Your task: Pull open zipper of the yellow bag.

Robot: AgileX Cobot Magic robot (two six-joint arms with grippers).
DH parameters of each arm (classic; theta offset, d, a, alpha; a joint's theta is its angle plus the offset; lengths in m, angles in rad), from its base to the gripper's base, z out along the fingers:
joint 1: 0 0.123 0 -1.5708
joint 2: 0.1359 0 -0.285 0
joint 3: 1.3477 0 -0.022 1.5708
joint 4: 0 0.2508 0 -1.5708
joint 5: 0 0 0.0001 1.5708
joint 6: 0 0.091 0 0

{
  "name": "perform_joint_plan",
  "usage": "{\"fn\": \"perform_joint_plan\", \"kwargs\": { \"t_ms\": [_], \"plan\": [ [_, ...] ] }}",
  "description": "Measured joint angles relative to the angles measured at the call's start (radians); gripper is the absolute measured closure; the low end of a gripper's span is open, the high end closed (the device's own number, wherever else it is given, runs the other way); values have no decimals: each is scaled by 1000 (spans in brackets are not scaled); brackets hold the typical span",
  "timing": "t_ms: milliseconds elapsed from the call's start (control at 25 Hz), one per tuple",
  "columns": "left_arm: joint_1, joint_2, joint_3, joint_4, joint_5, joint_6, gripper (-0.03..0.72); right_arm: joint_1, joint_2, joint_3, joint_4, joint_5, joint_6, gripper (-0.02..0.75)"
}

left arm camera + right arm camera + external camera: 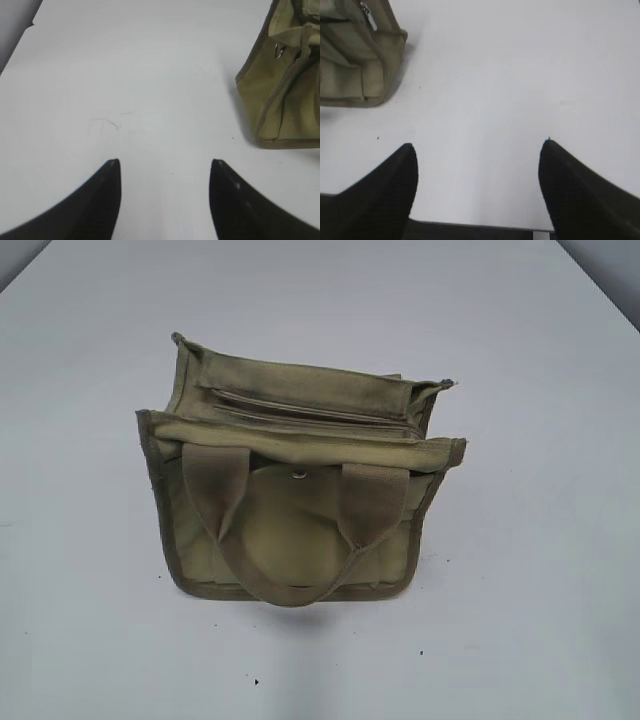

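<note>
The yellow bag [295, 490] sits upright mid-table [540, 590] with its zipper [310, 412] running along the top, pull tab [368, 14] at the right end, while the left gripper [165, 167] and right gripper [477, 150] hang either side, well apart from it, jaws wide, holding nothing.

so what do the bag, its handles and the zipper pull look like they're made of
Yellow bag: looks like matte khaki canvas, softly creased, with darker olive edge binding. Handles: flat woven webbing, it seems, same dull finish. Zipper pull: small, silvery and shiny, likely metal.
</note>
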Motion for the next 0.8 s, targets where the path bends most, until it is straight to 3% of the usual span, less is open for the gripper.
{"fn": "perform_joint_plan", "kwargs": {
  "t_ms": [800],
  "plan": [
    [0, 0, 0, 0, 0, 0, 252, 57, -30, 0, 3, 0, 0, 155]
  ]
}}
